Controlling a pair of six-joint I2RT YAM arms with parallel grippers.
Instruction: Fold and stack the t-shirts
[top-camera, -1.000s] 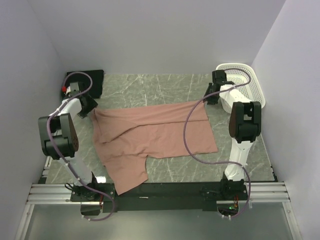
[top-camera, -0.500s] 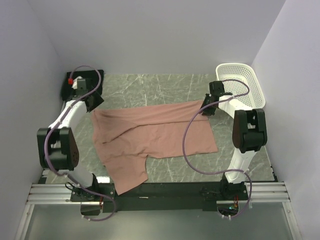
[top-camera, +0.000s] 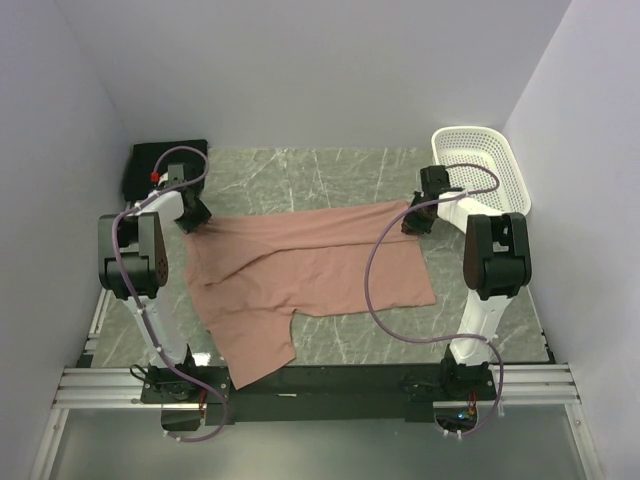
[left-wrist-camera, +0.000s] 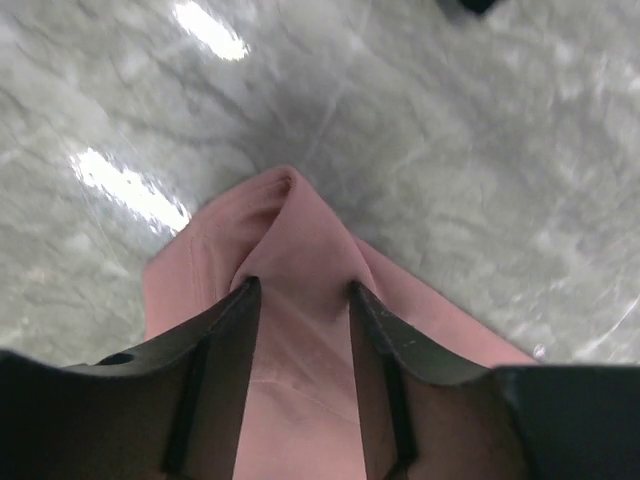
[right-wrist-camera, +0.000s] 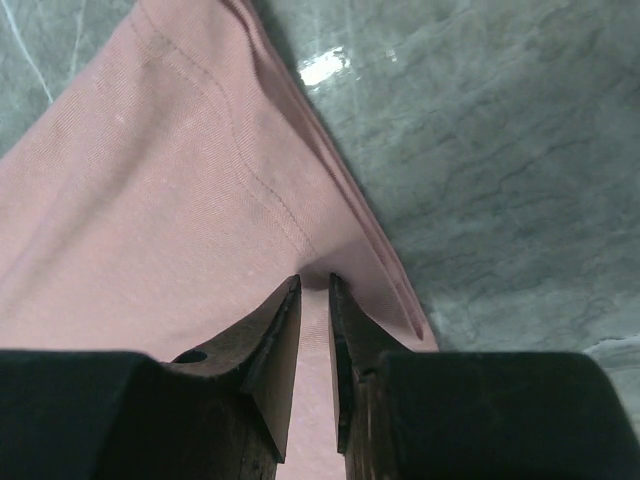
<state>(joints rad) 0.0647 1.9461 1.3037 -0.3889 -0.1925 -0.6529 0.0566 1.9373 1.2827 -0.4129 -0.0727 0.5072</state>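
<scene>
You're looking at a solid dusty salmon-pink t-shirt (top-camera: 320, 270), with same-colour stitching along the hem. The black t-shirt (top-camera: 140, 160) is plain. Table (top-camera: 330, 170): grey-green marble with white veins. Basket (top-camera: 495, 170): white mesh. Arms (top-camera: 495, 255): black and white, with purple cables (top-camera: 368, 275). Walls (top-camera: 320, 70): pale lilac-white.

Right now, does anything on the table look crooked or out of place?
The pink t-shirt lies crooked and creased, with one flap trailing to the near edge of the table. Nothing looks spilled or damaged.

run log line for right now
pink t-shirt: partly folded | left end effector: open astride far-left corner | right end effector: shut on far-right corner
</scene>
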